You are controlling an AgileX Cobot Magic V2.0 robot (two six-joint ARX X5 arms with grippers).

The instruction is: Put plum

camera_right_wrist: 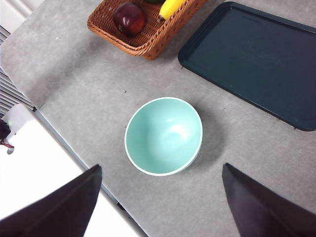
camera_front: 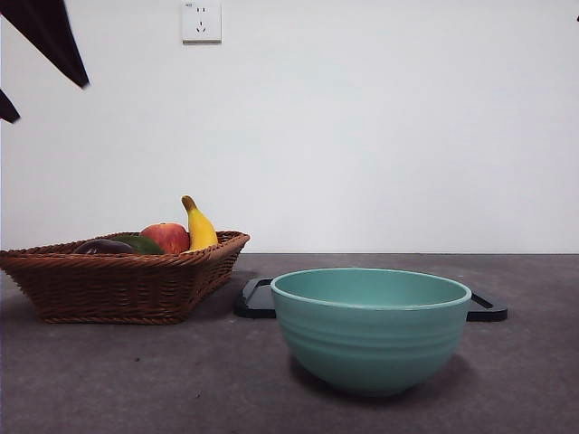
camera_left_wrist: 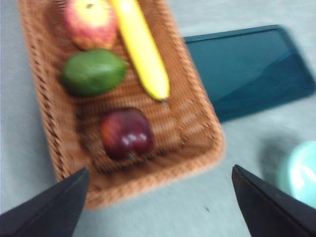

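Fruit is held in the brown woven wicker basket (camera_front: 118, 280), which stands at the left of the grey surface (camera_front: 181, 380) in the front view. The dark purple-maroon, glossy plum (camera_left_wrist: 127, 133) lies in the basket end nearest the left end effector (camera_left_wrist: 158, 197), apart from the other fruit; the oval green fruit (camera_left_wrist: 94, 72) sits just beyond it, with the red-and-yellow apple (camera_left_wrist: 90, 20) and the long yellow banana (camera_left_wrist: 141, 47) further along. The left end effector is seen above the basket with its jaws spread wide and nothing between them.

To the right of the basket lies the flat dark teal tray (camera_right_wrist: 252, 59), and nearer the camera stands the pale turquoise ceramic bowl (camera_front: 371, 327), empty. The right end effector (camera_right_wrist: 160, 197) hangs high over the bowl, jaws likewise apart and holding nothing; it is judged to be waiting.

The step in hand is judged to be the approach to the plum. It is advised that the jaws be centred over the plum and lowered straight, one jaw passing between plum and basket rim, the other clear of the green fruit. A gentle closure across the widest part is recommended, since the smooth skin is likely to slip. The destination is not stated in the task; bowl or tray is only presumed.
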